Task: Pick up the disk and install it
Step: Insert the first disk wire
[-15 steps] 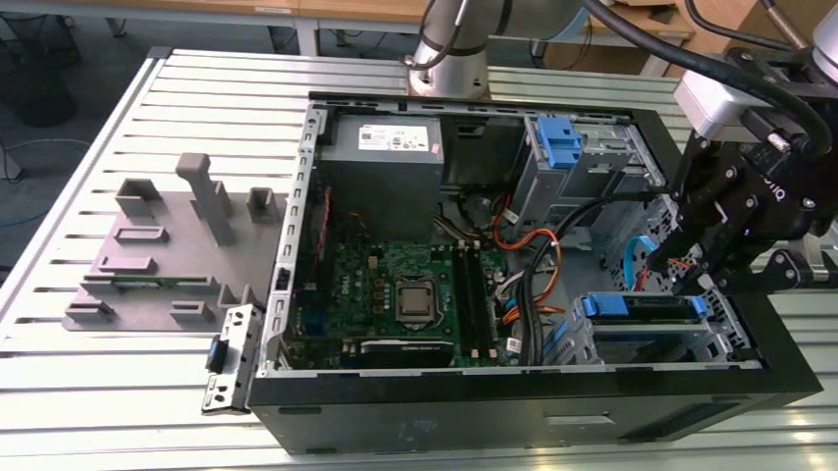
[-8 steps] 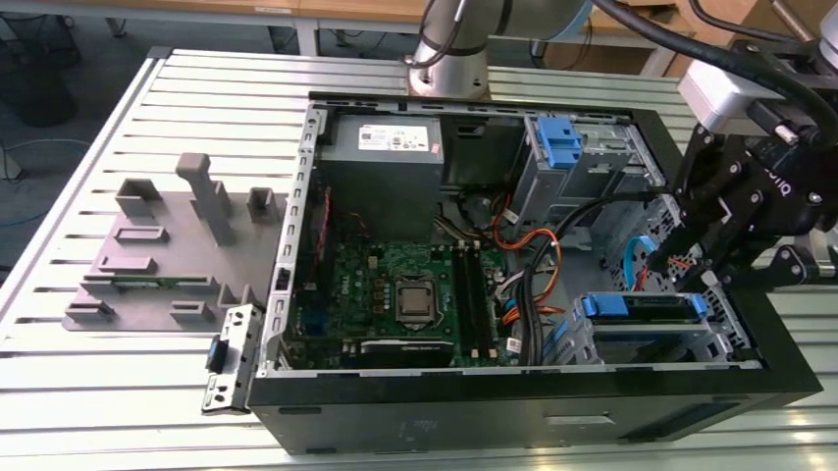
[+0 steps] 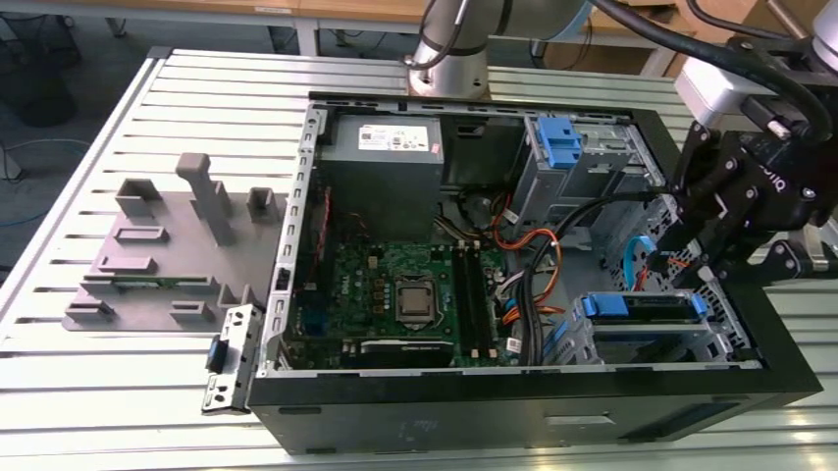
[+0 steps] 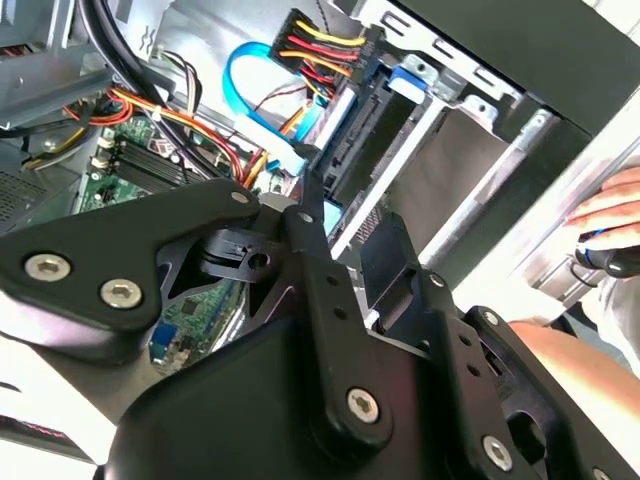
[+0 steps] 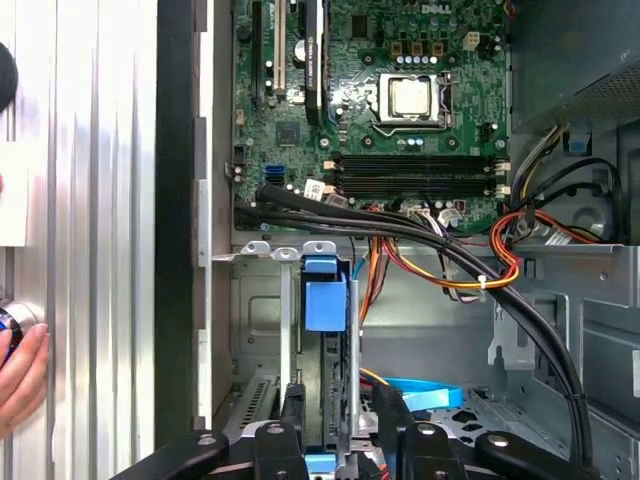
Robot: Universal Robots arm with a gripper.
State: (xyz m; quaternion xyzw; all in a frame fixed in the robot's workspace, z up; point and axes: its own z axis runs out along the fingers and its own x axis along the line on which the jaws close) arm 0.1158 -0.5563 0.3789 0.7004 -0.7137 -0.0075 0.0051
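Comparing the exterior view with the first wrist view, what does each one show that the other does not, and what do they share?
Exterior view: a grey fixture block lying on the slatted table beside the open computer case, and the arm's base behind it. First wrist view: a person's hand outside the case wall. Shared: the motherboard, the disk with its blue frame in the drive cage, and the gripper close to it.

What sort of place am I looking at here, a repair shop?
Probably a robotics lab or test bench: a robot arm stands at a slatted metal table, an open computer case lies on it, and a grey parts fixture sits beside the case.
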